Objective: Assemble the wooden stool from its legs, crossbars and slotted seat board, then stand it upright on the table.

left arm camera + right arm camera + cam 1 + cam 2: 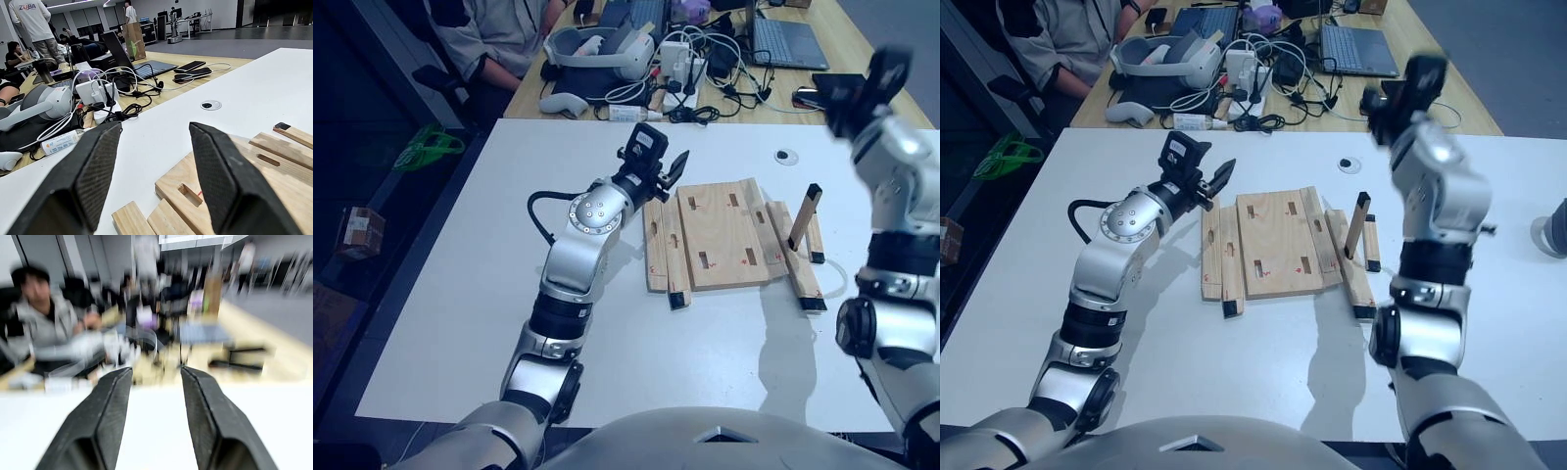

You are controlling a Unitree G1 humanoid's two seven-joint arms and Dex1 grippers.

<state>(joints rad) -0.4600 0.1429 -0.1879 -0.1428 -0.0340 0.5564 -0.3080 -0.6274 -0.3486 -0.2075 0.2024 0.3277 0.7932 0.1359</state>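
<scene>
Left gripper is hovering open and empty, slotted seat board just ahead of its fingertips, loose legs lying right under it; right gripper is hanging open, empty, high up, well beyond the one upright leg; looks like early assembly, next needing a leg grasp

White counter carries the slotted seat board lying flat, wooden pieces just beside its left edge, further pieces along its right, a round disc beyond.

Left pincer extended forward, fingers apart; right pincer raised high, fingers apart.
</scene>
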